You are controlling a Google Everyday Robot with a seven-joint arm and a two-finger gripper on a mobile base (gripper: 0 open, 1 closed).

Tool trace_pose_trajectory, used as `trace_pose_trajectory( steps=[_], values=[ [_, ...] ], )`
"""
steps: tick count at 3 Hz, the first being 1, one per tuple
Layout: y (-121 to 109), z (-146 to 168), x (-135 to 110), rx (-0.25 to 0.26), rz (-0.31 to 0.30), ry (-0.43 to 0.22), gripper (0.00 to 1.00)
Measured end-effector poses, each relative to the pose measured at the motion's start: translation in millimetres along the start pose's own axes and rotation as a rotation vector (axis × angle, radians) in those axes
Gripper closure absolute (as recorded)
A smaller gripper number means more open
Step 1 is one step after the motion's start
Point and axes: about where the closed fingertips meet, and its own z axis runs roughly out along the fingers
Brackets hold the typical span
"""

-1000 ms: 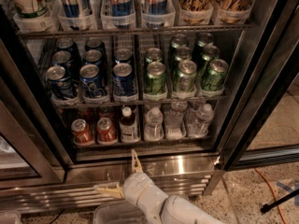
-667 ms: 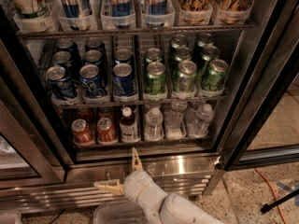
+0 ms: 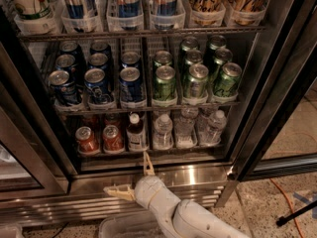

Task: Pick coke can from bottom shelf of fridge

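The fridge point(image 3: 277, 83) stands open in front of me. Its bottom shelf point(image 3: 148, 151) holds two red coke cans at the left, one point(image 3: 86, 139) and another point(image 3: 112, 138) beside it, then a brown bottle point(image 3: 134, 133) and clear water bottles point(image 3: 162, 132). My gripper point(image 3: 132, 178) is low, in front of the stainless steel base, below and a little right of the red cans. Its two cream fingers are spread wide, one pointing up point(image 3: 147, 163), one pointing left point(image 3: 119, 192). It holds nothing.
The rack above holds blue cans point(image 3: 96, 81) at left and green cans point(image 3: 195, 78) at right. Tall cans fill the top rack point(image 3: 129, 4). Black door frames stand at both sides. An orange cable point(image 3: 285, 197) lies on the speckled floor at right.
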Motion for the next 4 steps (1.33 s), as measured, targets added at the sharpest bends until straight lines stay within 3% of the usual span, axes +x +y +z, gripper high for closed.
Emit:
trace_pose_trajectory(
  steps=[1, 2, 3, 4],
  values=[
    [0.0, 0.0, 0.0, 0.000, 0.000, 0.000, 0.18],
    [0.0, 0.0, 0.0, 0.000, 0.000, 0.000, 0.30],
    [0.0, 0.0, 0.0, 0.000, 0.000, 0.000, 0.25],
    [-0.1, 0.5, 0.0, 0.000, 0.000, 0.000, 0.30]
  ],
)
